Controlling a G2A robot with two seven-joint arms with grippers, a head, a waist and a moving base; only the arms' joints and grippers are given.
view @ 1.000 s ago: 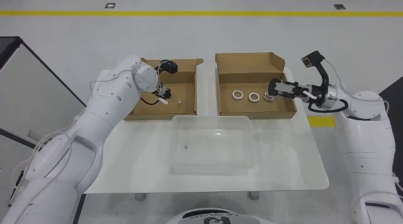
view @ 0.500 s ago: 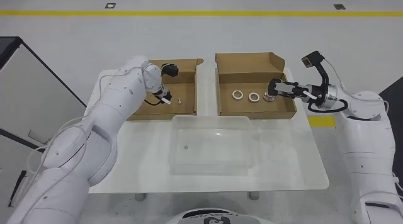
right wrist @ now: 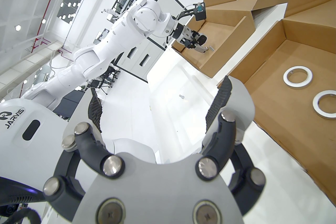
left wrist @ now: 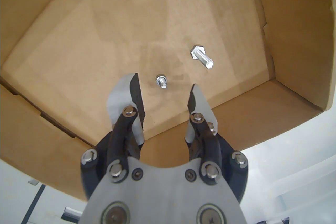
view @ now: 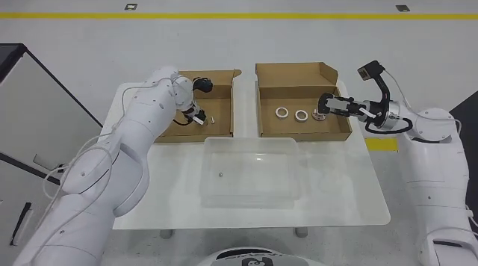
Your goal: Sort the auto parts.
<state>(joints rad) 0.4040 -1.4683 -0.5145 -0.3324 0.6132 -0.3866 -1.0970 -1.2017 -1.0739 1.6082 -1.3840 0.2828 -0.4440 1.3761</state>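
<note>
My left gripper point(left wrist: 164, 93) hangs open inside the left cardboard box point(view: 216, 94), low over its floor. A small silver bolt point(left wrist: 161, 81) lies on the floor just beyond the gap between the fingertips, not held. A larger hex bolt point(left wrist: 201, 57) lies close beside it, seen from above as bolt point(view: 213, 120) next to the left gripper point(view: 197, 115). My right gripper point(right wrist: 160, 104) is open and empty at the right wall of the right box point(view: 295, 79). Two metal rings point(view: 283, 113) point(view: 301, 115) and a flanged metal part lie on that box's floor.
A clear plastic bin point(view: 250, 141) stands on the white table point(view: 343, 191) in front of both boxes, with one small bolt point(view: 221, 175) inside. The boxes' raised flaps and walls border both grippers. Bare tabletop lies to either side of the bin.
The left gripper has shifted a little to the right inside its box, closer to the bolts, and the left arm's elbow has swung. The right arm has not moved.
</note>
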